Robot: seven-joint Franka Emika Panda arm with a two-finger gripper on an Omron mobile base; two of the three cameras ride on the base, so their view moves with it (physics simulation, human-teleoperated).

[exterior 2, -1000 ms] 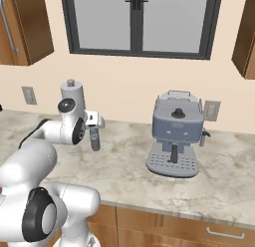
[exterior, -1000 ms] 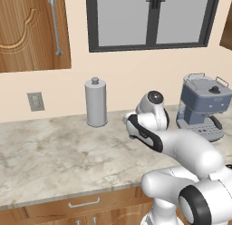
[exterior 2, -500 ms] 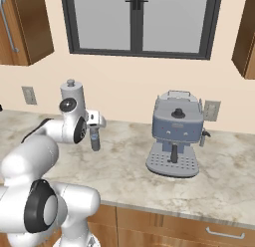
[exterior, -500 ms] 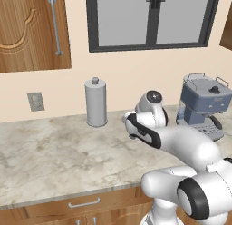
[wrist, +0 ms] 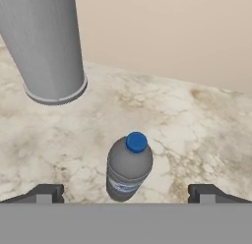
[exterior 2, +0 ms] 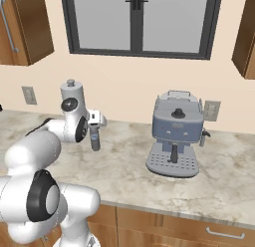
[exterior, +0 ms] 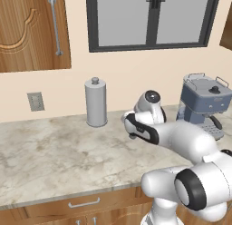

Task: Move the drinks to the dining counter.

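The gripper [wrist: 126, 193], jaws fully spread and empty, has edged nearer the water bottle [wrist: 128, 167] standing near the canister [wrist: 47, 44]; grasping appears imminent.

A beige veined marble counter [exterior: 54, 151] is seen below the window. Three items stand upright on it: a tall grey canister with a knob [exterior: 95, 102] near the wall, a grey-blue water bottle [wrist: 128, 168] with a blue cap close by, and a blue-grey espresso machine [exterior 2: 176, 133] well apart.
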